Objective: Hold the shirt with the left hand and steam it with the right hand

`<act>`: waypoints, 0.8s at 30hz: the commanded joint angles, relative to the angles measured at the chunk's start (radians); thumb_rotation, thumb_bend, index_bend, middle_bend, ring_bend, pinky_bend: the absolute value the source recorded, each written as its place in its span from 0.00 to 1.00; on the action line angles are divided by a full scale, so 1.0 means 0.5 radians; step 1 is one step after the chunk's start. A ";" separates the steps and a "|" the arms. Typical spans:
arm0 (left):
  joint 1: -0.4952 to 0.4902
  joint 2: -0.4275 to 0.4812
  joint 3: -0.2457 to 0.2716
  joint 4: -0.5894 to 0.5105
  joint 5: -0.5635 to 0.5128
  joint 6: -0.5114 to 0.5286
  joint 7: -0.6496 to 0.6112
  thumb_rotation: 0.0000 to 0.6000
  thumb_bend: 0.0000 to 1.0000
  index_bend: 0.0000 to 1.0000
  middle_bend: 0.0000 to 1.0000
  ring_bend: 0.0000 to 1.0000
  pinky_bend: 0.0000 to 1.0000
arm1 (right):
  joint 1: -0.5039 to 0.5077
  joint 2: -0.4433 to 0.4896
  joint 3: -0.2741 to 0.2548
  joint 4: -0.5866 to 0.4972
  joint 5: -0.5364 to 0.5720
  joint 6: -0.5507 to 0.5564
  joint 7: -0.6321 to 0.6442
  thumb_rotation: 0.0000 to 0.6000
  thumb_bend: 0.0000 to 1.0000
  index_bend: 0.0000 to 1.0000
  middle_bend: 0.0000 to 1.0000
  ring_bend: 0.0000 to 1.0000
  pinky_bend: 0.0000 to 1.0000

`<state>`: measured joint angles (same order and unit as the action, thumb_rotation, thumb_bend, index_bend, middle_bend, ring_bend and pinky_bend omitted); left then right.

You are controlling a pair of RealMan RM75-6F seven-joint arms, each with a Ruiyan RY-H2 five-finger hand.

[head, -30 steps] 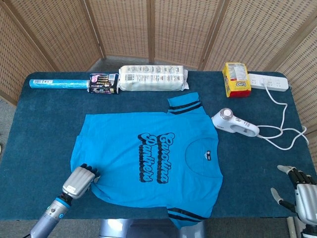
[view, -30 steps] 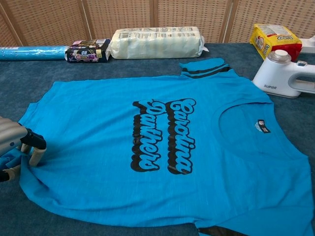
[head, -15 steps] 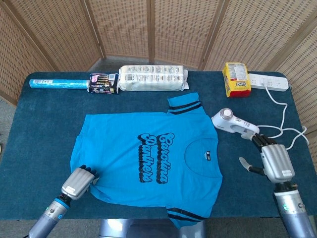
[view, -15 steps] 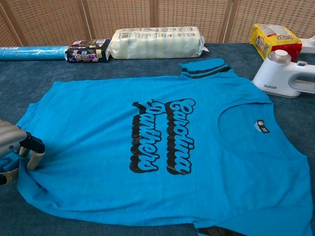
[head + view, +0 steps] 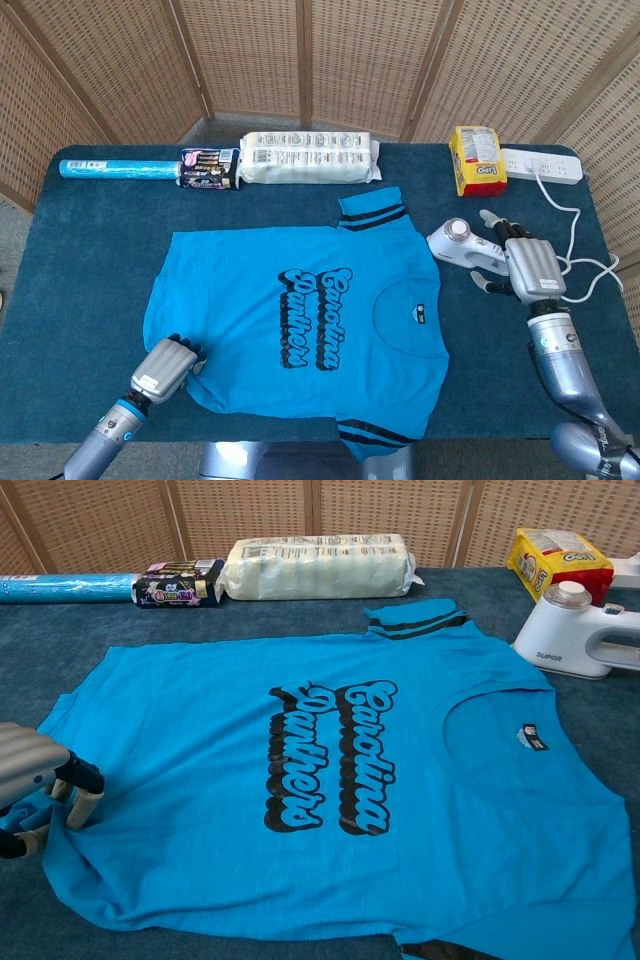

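Blue and spread flat on the dark table [image 5: 90, 250], the shirt [image 5: 300, 320] in the head view lies with its hem corner under the left hand [image 5: 166, 365], whose curled fingers press on the cloth, while the right hand [image 5: 520, 262] hangs open over the handle of the white steamer [image 5: 468, 247], beside the collar. Chest view: the left hand [image 5: 45, 790] grips the crumpled shirt [image 5: 330, 780] edge, the steamer [image 5: 575, 635] standing at right with no hand in sight

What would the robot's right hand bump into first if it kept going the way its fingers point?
Most likely the woven screen behind the table: the right hand is open, its fingers pointing level over the steamer's handle. Height above it is unclear from the head view.
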<state>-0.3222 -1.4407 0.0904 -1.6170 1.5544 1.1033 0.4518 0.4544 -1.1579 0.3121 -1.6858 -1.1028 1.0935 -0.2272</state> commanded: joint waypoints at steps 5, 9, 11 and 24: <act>-0.018 -0.008 -0.005 -0.022 -0.026 -0.016 0.015 1.00 0.44 0.64 0.61 0.51 0.43 | 0.138 -0.221 -0.017 0.249 0.278 -0.031 -0.262 0.88 0.29 0.06 0.21 0.20 0.32; -0.019 -0.008 -0.004 -0.030 -0.042 -0.016 0.021 1.00 0.43 0.64 0.61 0.52 0.43 | 0.183 -0.293 -0.031 0.353 0.356 -0.054 -0.327 0.88 0.29 0.06 0.21 0.20 0.32; -0.019 -0.006 -0.001 -0.035 -0.046 -0.014 0.020 1.00 0.43 0.64 0.61 0.51 0.43 | 0.203 -0.323 -0.037 0.402 0.386 -0.068 -0.351 0.88 0.29 0.06 0.21 0.20 0.32; -0.018 0.000 0.013 -0.051 -0.070 -0.005 0.013 1.00 0.43 0.64 0.61 0.52 0.43 | 0.290 -0.506 -0.080 0.720 0.529 -0.113 -0.482 0.89 0.29 0.06 0.20 0.20 0.32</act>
<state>-0.3313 -1.4406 0.0967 -1.6422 1.5197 1.1007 0.4580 0.5941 -1.4010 0.2759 -1.3384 -0.8465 1.0429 -0.4611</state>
